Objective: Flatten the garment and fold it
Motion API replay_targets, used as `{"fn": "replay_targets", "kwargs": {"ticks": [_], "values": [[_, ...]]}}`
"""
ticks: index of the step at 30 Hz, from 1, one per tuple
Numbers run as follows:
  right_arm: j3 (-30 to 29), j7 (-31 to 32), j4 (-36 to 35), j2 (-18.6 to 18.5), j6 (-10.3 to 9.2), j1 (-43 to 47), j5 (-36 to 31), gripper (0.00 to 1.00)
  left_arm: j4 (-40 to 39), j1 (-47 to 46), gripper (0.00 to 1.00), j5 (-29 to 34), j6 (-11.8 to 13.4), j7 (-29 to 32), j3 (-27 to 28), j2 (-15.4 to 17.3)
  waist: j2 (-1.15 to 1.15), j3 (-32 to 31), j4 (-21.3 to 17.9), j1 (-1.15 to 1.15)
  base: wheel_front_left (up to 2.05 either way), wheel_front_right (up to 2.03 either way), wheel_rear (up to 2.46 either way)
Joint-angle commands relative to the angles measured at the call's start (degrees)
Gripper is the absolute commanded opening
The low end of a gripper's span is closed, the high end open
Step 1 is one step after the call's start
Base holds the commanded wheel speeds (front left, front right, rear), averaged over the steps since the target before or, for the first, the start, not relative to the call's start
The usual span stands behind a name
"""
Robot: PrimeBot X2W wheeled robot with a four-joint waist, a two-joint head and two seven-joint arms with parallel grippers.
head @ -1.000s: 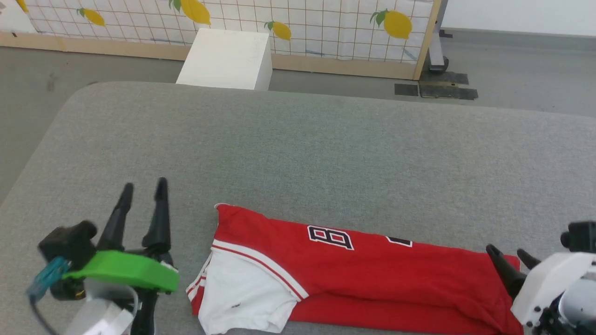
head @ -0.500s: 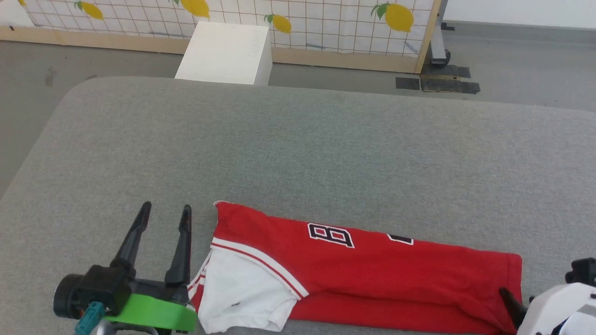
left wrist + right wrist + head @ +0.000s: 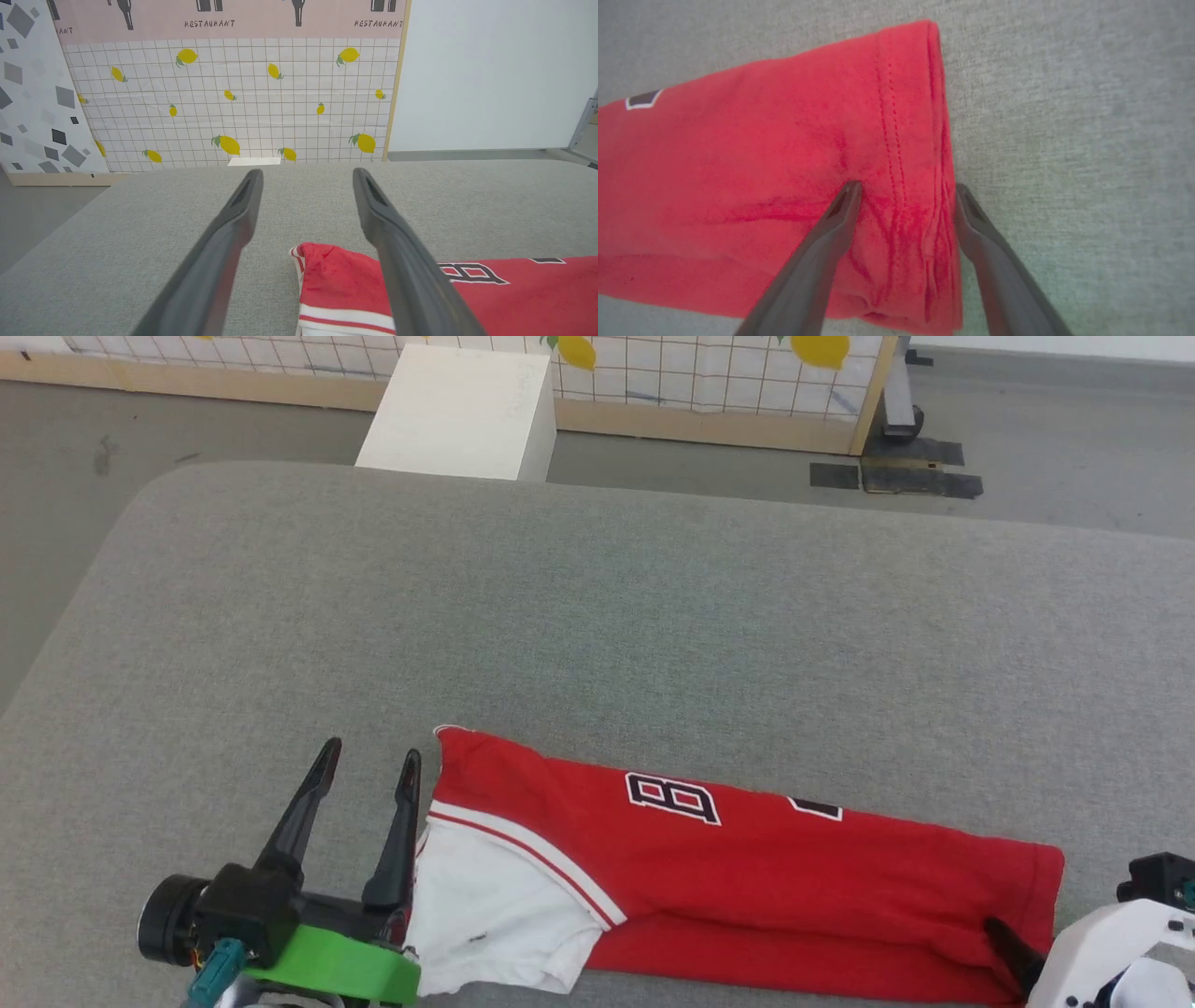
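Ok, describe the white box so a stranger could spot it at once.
Look past the far edge of the table to the lemon-print panel. Before it stands the white box, plain and unpatterned, unlike the gridded panel and the dark floor patches.

Looks like a robot test lab with a staged set, not a real room. The lemon-grid backdrop (image 3: 233, 102) is a printed sheet in a wood frame, with a "RESTAURANT" strip (image 3: 209, 23) above and a grey-shapes panel (image 3: 28, 93) leaning beside it. Plain white wall (image 3: 490, 74), bare grey floor (image 3: 56, 429) with tape patches (image 3: 920, 481), white box (image 3: 457, 411), felt-covered bench (image 3: 597, 616).
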Motion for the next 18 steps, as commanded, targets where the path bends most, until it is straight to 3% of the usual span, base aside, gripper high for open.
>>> {"fn": "replay_targets", "kwargs": {"ticks": [1, 2, 3, 4, 10, 18], "values": [[2.97, 1.04, 3.5, 1.76, -0.05, 0.05, 1.88, 1.0, 0.24, -1.15, 1.0, -0.21, -0.21, -0.21, 0.0, 0.32, 0.0, 0.31, 0.28, 0.0, 0.0, 0.0, 0.0], [3.93, 0.98, 3.69, 1.76, -0.05, -0.03, 2.8, 1.0, 0.31, -1.23, 1.0, -0.28, -0.21, -0.21, -0.03, 0.33, 0.0, 0.36, 0.33, 0.0, 0.0, 0.0, 0.0], [4.86, 0.72, 3.86, 1.76, -0.05, -0.12, 3.85, 0.46, 0.41, -1.3, 1.0, -0.32, -0.21, -0.21, -0.07, 0.37, 0.0, 0.36, 0.37, 0.0, 0.0, 0.0, 0.0], [5.42, 0.32, 3.93, 1.76, -0.05, -0.21, 4.5, 0.03, 0.49, -1.33, 1.0, -0.36, -0.21, -0.21, -0.09, 0.4, 0.0, 0.33, 0.39, 0.0, 0.0, 0.0, 0.0], [6.37, -3.2, 3.16, 1.76, -0.05, -0.88, 5.05, 0.0, 0.94, -1.08, 1.0, -0.71, -0.21, -0.21, 0.22, 0.65, 0.0, -0.51, 0.37, 0.0, 0.0, 0.0, 0.0], [1.37, -5.28, -0.83, 1.69, -0.05, -0.58, 2.47, 0.0, 1.1, -0.51, 1.0, -1.17, -0.21, -0.21, 0.53, 0.87, 0.0, -1.64, -0.17, 0.0, 0.0, 0.0, 0.0]]}}
